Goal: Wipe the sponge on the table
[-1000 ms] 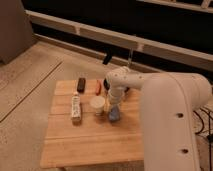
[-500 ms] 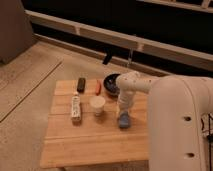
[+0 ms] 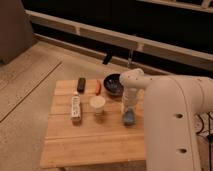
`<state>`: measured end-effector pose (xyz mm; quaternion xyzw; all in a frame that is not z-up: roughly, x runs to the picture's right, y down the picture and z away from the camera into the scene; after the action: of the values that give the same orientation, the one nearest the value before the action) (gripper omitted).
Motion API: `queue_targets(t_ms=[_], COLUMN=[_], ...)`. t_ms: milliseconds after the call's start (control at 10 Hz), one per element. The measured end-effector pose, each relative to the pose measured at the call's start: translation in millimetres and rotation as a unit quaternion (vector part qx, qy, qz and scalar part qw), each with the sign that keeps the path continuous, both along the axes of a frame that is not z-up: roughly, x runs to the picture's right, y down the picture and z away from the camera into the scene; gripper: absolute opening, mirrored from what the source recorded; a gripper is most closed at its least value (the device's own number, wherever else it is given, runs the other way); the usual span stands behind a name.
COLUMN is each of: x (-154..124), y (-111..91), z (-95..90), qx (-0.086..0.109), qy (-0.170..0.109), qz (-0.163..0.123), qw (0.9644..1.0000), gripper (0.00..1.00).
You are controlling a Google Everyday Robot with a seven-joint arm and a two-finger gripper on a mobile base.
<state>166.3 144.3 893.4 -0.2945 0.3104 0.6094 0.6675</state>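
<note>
Reaching in from the right, the white arm (image 3: 172,112) bends down over the desk (image 3: 90,146), with its gripper (image 3: 129,112) low above the right part of the wooden top. The fingers (image 3: 128,106) point straight down and are closed on the sponge (image 3: 129,119), a small blue pad that lies flat on the planks right beneath them. The sponge sits near the desk's right side, about halfway between the far and near edges, partly hidden by the arm's bulk.

Just left of the sponge stands a paper cup (image 3: 97,104), upright and apart from it. Farther left lies a white bottle (image 3: 75,108), set lengthwise across the planks. Near the far edge rests a black block (image 3: 81,84), with a small red thing (image 3: 98,87) beside it; what that is I cannot tell. A dark bowl (image 3: 113,85) sits behind the gripper, close to the arm's wrist. The near half of the desk shows bare wood.
</note>
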Motion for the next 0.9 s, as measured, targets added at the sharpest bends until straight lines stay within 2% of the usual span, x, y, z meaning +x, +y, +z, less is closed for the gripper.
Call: queue_targets(t_ms=[300, 900], x=[9.8, -19.6], y=[-7.5, -26.5], z=[12.6, 40.8], qx=[-0.003, 0.001], qy=[0.014, -0.012], qz=[0.0, -0.031], qw=[0.9999, 0.9994], gripper=[0.0, 0.0])
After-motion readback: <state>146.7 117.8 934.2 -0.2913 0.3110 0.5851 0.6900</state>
